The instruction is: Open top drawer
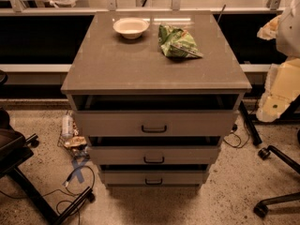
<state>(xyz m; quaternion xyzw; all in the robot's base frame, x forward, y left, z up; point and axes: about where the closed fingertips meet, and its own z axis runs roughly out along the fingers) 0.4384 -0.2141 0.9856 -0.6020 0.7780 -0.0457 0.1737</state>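
Note:
The top drawer [154, 122] is the widest of three grey-brown drawers in the cabinet [154, 60] at the centre of the camera view. Its flat front carries a small dark bar handle [154, 129] at centre. A dark gap shows between the front's top edge and the countertop. Two narrower drawers [153, 154] [153, 177] sit below it. My arm's pale white and yellow parts stand at the right edge. My gripper [274, 104] is low on the arm, to the right of the cabinet and apart from the handle.
A white bowl [131, 27] and a green chip bag [177, 42] lie on the countertop. A dark chair [14, 158] stands at left, a chair base [276, 200] at lower right. A bottle, clutter [70, 132] and cables [75, 186] lie on the floor at left.

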